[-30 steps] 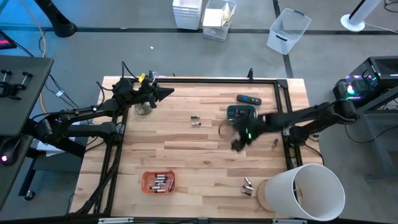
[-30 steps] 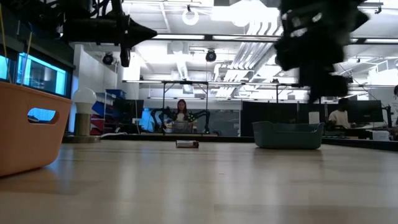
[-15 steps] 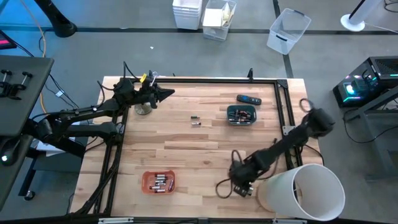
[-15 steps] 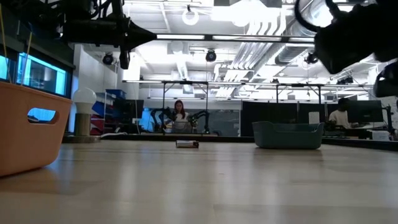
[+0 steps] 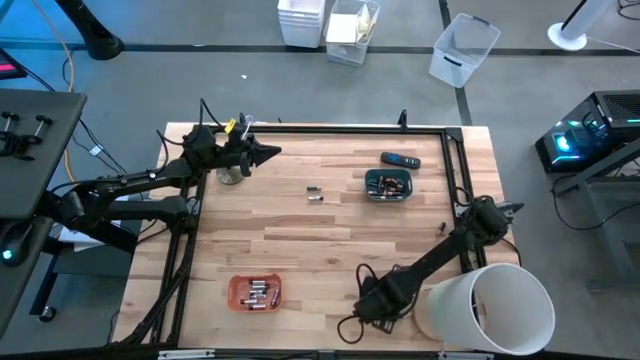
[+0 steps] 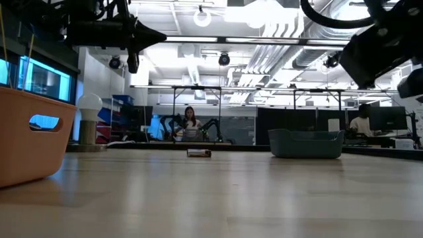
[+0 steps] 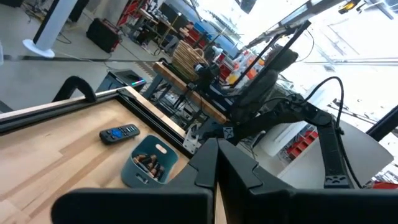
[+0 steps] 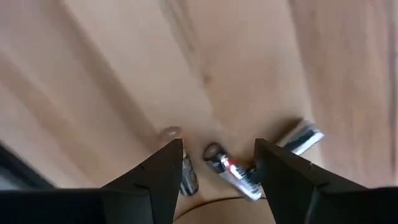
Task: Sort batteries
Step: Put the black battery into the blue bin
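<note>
Right gripper (image 8: 214,162) released: two dark, matte, wedge-shaped fingers (image 8: 163,171) stand wide apart, low over the pale wood-grain table (image 5: 320,250). Between and just beyond the tips lie loose batteries (image 8: 236,171), small glossy cylinders, dark and silvery with a red band; one silvery cell (image 8: 301,138) lies angled a little farther out (the lot is blurred, so a count is not possible, and contact with the fingers cannot be told). In the high view this gripper (image 5: 378,300) sits near the table's front edge, just beside a large white cylindrical bin (image 5: 485,305); the arm hides the cells beneath it there.

Outward: an orange rectangular tray (image 5: 255,292) holds several batteries at front left; a teal tray (image 5: 388,184) with rounded corners holds more toward the back right, with a dark remote-like bar (image 5: 400,159) beside it. Two small cells (image 5: 314,193) lie loose mid-table; another (image 5: 442,229) near the right rail.

Left gripper (image 5: 270,150) clenched, empty, waiting over the back left corner. In the low view the orange tray (image 6: 30,135) is cut off at the frame's edge.
</note>
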Controlling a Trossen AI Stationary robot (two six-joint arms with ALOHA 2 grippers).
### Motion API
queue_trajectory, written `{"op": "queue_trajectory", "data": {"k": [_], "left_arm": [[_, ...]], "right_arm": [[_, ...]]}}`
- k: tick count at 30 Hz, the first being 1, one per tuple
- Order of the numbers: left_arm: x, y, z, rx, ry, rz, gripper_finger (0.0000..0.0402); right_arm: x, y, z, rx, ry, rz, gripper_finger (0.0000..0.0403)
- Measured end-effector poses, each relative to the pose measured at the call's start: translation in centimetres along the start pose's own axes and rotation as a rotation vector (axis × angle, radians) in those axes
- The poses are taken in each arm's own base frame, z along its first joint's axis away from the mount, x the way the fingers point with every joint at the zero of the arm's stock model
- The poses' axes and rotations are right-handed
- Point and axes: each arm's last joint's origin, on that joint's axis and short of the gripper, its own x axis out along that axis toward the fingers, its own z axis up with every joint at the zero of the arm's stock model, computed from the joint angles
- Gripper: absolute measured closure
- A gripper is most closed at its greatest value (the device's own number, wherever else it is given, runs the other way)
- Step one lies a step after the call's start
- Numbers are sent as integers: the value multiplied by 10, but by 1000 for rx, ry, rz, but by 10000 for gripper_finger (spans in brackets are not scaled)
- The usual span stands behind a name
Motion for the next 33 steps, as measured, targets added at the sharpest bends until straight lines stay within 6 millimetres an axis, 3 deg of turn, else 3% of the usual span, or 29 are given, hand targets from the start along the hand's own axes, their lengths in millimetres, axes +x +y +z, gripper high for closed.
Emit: {"op": "queue_trajectory", "data": {"k": [6, 11, 15, 22, 26, 33], "left_arm": [[0, 0, 0, -2, 2, 2, 401], [0, 1, -1, -5, 7, 6, 401], [0, 1, -1, -12, 10, 8, 401], [0, 2, -2, -18, 21, 17, 401], [0, 3, -3, -20, 33, 27, 401], [0, 3, -4, -36, 34, 29, 402]], "right_arm": [[-5, -2, 1, 20, -60, -62, 209], [-26, 7, 3, 0, -154, -54, 209], [-32, 20, -8, -19, -137, 4, 215], [-14, 28, -36, -123, -27, 19, 232], [-7, 19, -36, -146, -15, -40, 238], [10, 17, -33, -198, -50, 6, 240]]}}
